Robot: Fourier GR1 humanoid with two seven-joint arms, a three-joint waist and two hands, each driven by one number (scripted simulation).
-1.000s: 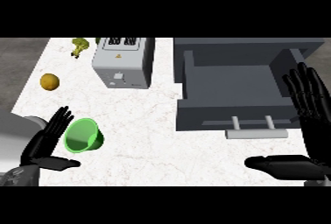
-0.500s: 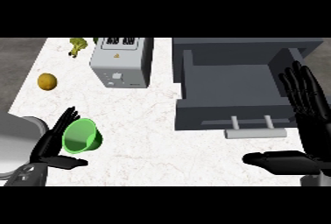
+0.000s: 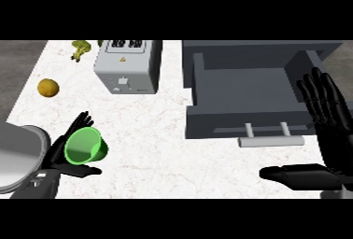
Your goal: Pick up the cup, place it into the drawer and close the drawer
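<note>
Head view shows the job barely begun — the green cup (image 3: 84, 146) is low at the left of the counter (image 3: 158, 154), well apart from the drawer (image 3: 234, 122), which stands open and unfilled. My left hand (image 3: 59, 161) is open at the cup, fingers straight behind it, thumb beneath. My right hand (image 3: 336, 135) rests at the right edge — fingers straight, spread, touching nothing.

Green cup (image 3: 84, 147) tilted, mouth showing, nearer and left of toaster (image 3: 126, 65). Grey drawer (image 3: 228, 123) open, right of toaster.
</note>
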